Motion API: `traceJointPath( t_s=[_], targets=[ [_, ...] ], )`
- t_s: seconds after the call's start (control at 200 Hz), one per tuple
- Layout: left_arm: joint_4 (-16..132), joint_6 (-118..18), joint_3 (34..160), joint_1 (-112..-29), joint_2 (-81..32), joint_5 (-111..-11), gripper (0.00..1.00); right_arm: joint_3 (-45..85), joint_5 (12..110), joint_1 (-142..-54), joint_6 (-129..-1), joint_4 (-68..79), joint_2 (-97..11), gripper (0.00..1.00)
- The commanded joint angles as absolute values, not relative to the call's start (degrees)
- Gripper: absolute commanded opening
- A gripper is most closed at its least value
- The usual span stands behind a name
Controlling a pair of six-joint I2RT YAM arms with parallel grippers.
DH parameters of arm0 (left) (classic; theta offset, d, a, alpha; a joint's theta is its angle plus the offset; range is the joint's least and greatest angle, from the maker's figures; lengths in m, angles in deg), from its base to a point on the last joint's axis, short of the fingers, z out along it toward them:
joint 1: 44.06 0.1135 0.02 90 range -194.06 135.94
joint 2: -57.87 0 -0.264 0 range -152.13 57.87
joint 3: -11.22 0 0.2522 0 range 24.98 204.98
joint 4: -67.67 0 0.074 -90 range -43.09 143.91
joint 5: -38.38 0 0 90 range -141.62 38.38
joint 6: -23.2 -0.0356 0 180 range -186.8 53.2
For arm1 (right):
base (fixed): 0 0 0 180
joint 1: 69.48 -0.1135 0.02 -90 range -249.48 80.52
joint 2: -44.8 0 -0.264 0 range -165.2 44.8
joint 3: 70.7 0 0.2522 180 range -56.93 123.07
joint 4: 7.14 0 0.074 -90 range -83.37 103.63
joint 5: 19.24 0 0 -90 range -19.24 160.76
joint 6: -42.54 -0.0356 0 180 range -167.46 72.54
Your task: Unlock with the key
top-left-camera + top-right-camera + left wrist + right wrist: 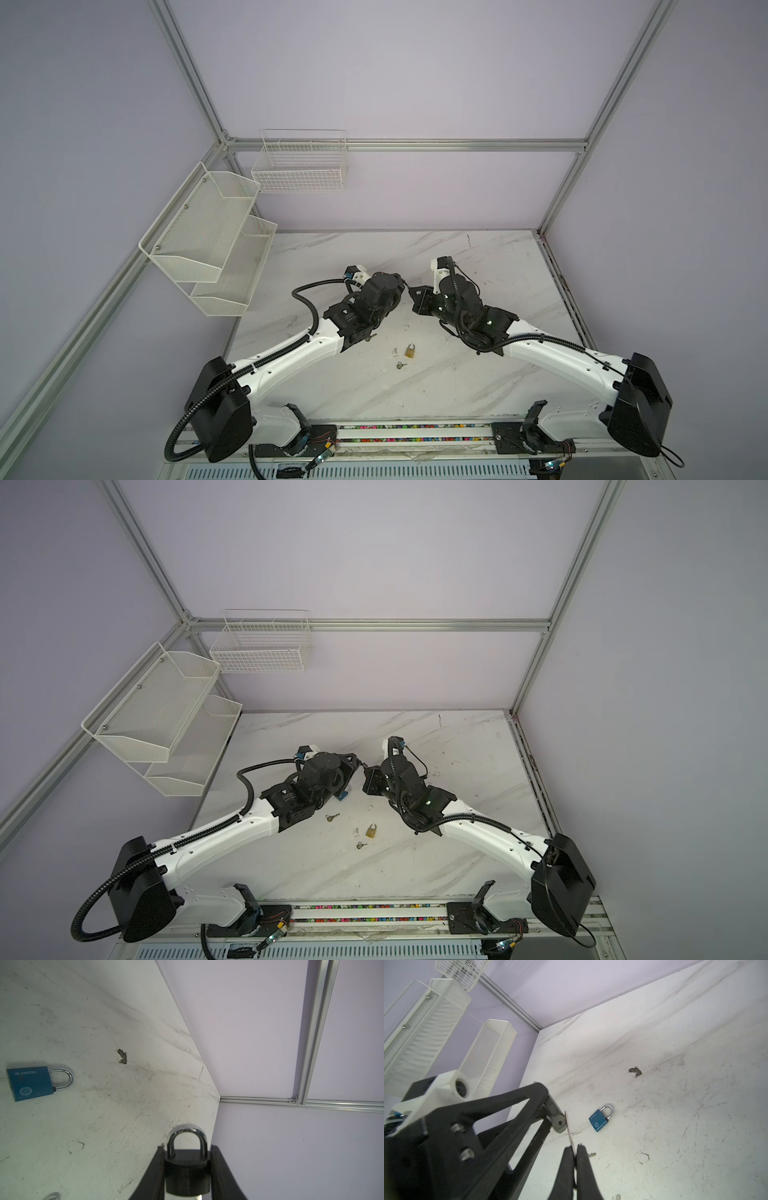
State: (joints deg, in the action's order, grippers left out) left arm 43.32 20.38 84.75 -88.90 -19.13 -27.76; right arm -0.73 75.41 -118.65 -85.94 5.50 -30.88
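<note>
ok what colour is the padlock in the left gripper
Black padlock, silver shackle; best seen in the left wrist view.

Black padlock (pixel 187 1176), blue padlock (pixel 31 1083), gold padlock (pixel 409 353)

Left arm (pixel 291 353): reached inward over the middle.
Left gripper (pixel 187 1148): jaws part-closed, clamped on black padlock (pixel 187 1172).
Right arm (pixel 552 357): reached inward, mirroring.
Right gripper (pixel 574 1148): pinched tight on key (pixel 569 1129), facing left gripper.

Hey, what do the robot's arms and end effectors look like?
The left arm and right arm have white moulded shells with black joint housings. Black corrugated conduit runs along each. The left end effector and right end effector are black, each with two long tapered fingers.
</note>
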Motion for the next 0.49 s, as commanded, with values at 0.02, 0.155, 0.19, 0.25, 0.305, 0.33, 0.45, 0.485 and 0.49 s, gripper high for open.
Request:
traceJointPath(
  t_s=[0.02, 0.155, 0.19, 0.25, 0.305, 0.33, 0.45, 0.485, 0.49],
  targets=[
    [42.7, 19.4, 85.8, -87.7, -16.9, -27.3, 0.0, -1.9, 74.4, -118.5, -81.1, 3.7, -29.0, 0.0],
    [43.7, 20.5, 85.0, -87.0, -16.1, -28.2, 0.0, -1.4, 71.9, -118.5, -79.4, 2.4, -29.9, 0.0],
    [44.1, 20.9, 84.8, -86.9, -16.0, -28.6, 0.0, -1.1, 71.5, -118.5, -79.4, 2.4, -30.3, 0.0],
    [44.4, 21.4, 84.5, -86.5, -15.8, -29.2, 0.0, -1.2, 71.4, -118.5, -79.4, 2.2, -30.7, 0.0],
    [44.6, 21.8, 84.3, -86.3, -15.6, -29.4, 0.0, -1.6, 70.9, -118.5, -79.4, 1.5, -30.8, 0.0],
    [44.8, 21.8, 84.2, -86.3, -15.5, -29.5, 0.0, -1.7, 70.6, -118.5, -79.3, 1.1, -30.9, 0.0],
    [45.2, 22.0, 84.2, -86.1, -15.4, -30.4, 0.0, -1.0, 70.5, -118.5, -79.1, 1.3, -31.4, 0.0],
    [45.4, 22.0, 84.1, -86.1, -15.5, -30.6, 0.0, -0.6, 70.8, -118.4, -79.0, 1.6, -31.5, 0.0],
    [45.4, 22.0, 84.1, -86.1, -15.5, -30.5, 0.0, -0.5, 70.8, -118.4, -79.0, 1.6, -31.5, 0.0]
  ],
)
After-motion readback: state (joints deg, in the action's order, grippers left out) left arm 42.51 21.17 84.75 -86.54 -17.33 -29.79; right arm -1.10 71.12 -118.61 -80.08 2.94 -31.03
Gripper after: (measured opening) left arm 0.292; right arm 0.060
